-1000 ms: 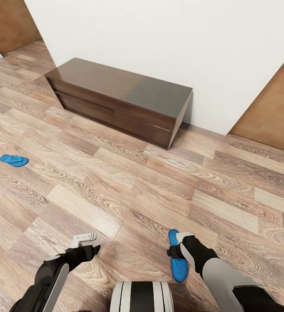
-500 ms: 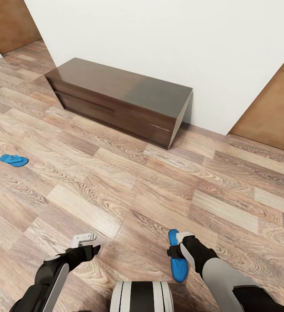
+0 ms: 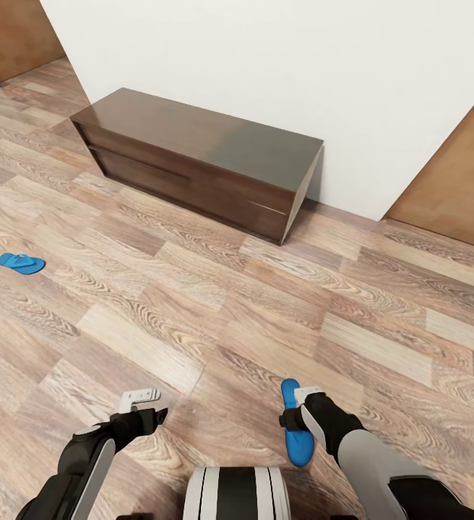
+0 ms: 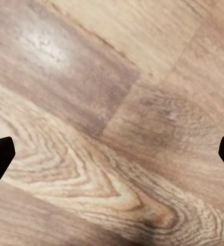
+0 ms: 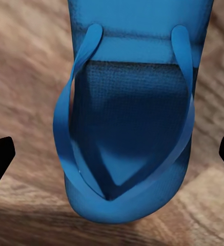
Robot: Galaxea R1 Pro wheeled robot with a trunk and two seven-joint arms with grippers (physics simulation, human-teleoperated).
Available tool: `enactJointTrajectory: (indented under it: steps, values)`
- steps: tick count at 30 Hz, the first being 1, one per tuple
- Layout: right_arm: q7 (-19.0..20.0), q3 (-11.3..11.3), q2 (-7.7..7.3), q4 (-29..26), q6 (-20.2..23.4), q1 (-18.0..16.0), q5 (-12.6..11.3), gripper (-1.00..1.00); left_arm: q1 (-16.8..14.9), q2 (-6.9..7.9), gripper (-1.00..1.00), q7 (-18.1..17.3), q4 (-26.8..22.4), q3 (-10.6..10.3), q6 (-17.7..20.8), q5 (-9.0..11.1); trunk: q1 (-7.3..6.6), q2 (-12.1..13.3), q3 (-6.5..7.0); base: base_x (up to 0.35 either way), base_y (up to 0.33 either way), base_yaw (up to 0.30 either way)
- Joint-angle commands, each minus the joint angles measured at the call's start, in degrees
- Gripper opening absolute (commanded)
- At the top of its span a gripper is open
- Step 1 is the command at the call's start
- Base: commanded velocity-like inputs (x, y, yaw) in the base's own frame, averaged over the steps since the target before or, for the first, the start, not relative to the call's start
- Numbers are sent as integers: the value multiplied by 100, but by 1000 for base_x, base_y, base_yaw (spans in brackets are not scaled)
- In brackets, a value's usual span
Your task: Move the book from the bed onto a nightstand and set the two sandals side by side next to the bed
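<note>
Carry sandal (image 3: 295, 433) steady at right gripper (image 3: 296, 409), unclear whether clamped. Head for other sandal (image 3: 20, 263), left gripper (image 3: 144, 404) wide, empty

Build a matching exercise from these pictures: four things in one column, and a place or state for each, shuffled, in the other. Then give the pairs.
Things
1. sandal by the right gripper
2. other sandal
3. low dark bench
4. left gripper

Places or states
A. standing against the white wall
B. lying alone on the floor far off to the left
C. empty, its fingers over bare planks
D. close in front of the robot, at the right arm's end

Pairs: 1-D, 2-B, 3-A, 4-C
</note>
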Motion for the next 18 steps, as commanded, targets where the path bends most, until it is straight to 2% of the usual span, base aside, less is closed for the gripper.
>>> enactJointTrajectory:
  steps: [1, 18]
  values:
    - [0, 4, 1, -9, 36, 0, 46, 100, -1, 0, 100, 4, -9, 4, 29, 33, -1, -1, -3, 0, 0, 0]
    - [0, 2, 1, -13, 36, 0, 50, 100, 51, 4, 100, -16, -224, 8, 37, 34, -1, -1, -3, 0, 0, 0]
